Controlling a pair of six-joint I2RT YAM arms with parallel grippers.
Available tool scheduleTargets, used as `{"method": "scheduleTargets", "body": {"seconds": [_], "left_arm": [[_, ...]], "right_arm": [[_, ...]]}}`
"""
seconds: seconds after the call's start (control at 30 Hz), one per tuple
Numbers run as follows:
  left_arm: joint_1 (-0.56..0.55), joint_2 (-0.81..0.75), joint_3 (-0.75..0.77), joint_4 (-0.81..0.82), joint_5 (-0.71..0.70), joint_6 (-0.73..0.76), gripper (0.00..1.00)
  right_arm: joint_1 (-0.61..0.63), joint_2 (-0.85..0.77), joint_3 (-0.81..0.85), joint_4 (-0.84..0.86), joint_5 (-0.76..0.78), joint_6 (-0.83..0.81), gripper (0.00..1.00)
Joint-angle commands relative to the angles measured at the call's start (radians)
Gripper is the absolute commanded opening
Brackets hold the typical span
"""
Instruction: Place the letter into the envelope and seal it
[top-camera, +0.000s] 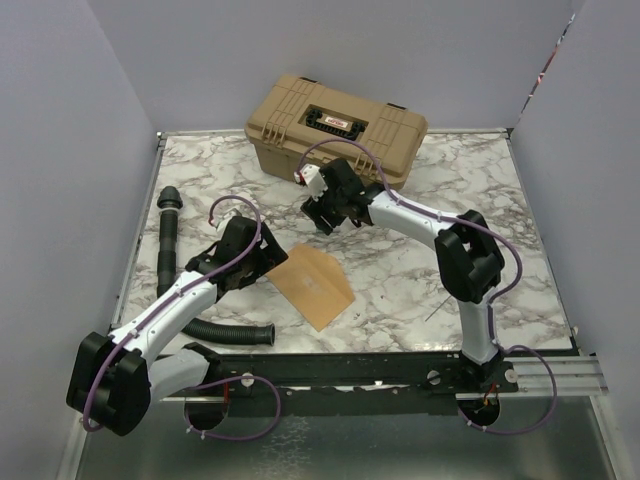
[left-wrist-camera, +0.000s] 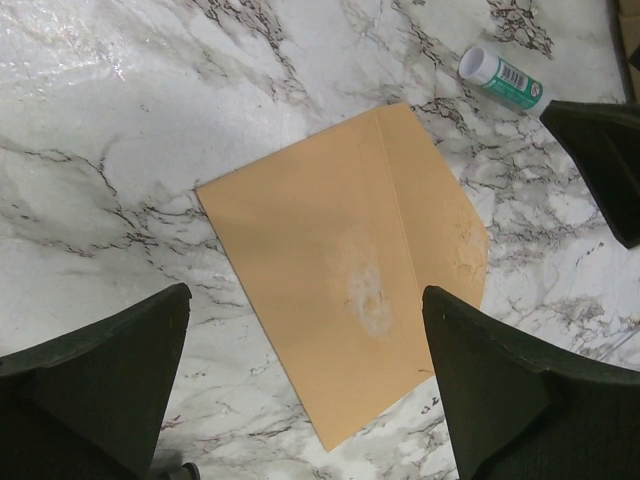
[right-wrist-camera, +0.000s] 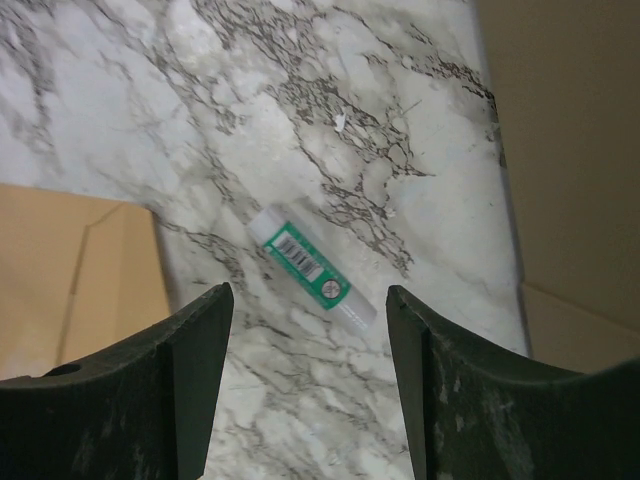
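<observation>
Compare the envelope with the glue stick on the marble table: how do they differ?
The envelope is a flat kraft-brown paper rectangle with a pale blotch on its face. The glue stick is a round white tube with a green barcode label. The envelope is far larger than the glue stick. Both lie loose on the marble table, apart from each other, and neither is gripped.

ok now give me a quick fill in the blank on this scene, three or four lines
1. The envelope lies flat on the ___-patterned table.
2. The glue stick has a ___ label.
3. The glue stick lies between the tan case and the ___.
4. The left gripper and right gripper are both ___.
Missing: marble; green; envelope; open.
</observation>
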Motion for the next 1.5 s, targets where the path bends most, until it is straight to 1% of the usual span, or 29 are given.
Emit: {"method": "scheduleTargets", "body": {"seconds": [0.0,0.13,0.3,0.5,0.67,0.73,0.8,0.83,0.9,1.07,1.17,1.33,1.4,1.47], "left_arm": [[0.009,0.0,0.031,0.001,0.05,0.035,0.99],[0.017,0.02,0.043,0.0,0.059,0.051,0.99],[0.03,0.033,0.063,0.0,0.064,0.07,0.99],[0.053,0.04,0.084,0.0,0.064,0.101,0.99],[0.063,0.028,0.084,0.005,0.075,0.098,0.99],[0.065,0.023,0.085,0.007,0.079,0.092,0.99],[0.066,0.019,0.091,0.009,0.084,0.086,0.99],[0.066,0.015,0.097,0.009,0.086,0.083,0.99],[0.067,0.007,0.113,0.013,0.085,0.083,0.99],[0.066,-0.013,0.192,0.063,0.115,0.117,0.99],[0.068,-0.011,0.25,0.143,0.223,0.166,0.99],[0.069,0.047,0.353,0.199,0.4,0.151,0.99],[0.07,0.058,0.374,0.206,0.439,0.133,0.98],[0.069,0.053,0.385,0.221,0.464,0.116,0.98]], "right_arm": [[-0.01,0.077,0.051,-0.091,-0.019,-0.157,0.66],[-0.02,0.108,0.087,-0.153,-0.091,-0.209,0.62],[-0.021,0.112,0.063,-0.177,-0.141,-0.232,0.58],[-0.02,0.148,0.06,-0.211,-0.163,-0.229,0.46],[-0.021,0.162,0.054,-0.213,-0.158,-0.196,0.46],[-0.021,0.166,0.075,-0.214,-0.141,-0.167,0.34],[-0.021,0.159,0.096,-0.215,-0.133,-0.148,0.18],[-0.02,0.145,0.094,-0.199,-0.133,-0.136,0.15],[-0.021,0.095,0.067,-0.14,-0.141,-0.114,0.11],[-0.021,-0.069,0.027,-0.024,-0.202,-0.003,0.09],[-0.021,-0.172,0.016,0.021,-0.322,0.069,0.09],[-0.021,-0.325,-0.082,0.161,-0.498,0.199,0.09],[-0.021,-0.37,-0.119,0.21,-0.556,0.23,0.1],[-0.02,-0.391,-0.124,0.212,-0.61,0.24,0.11]]}}
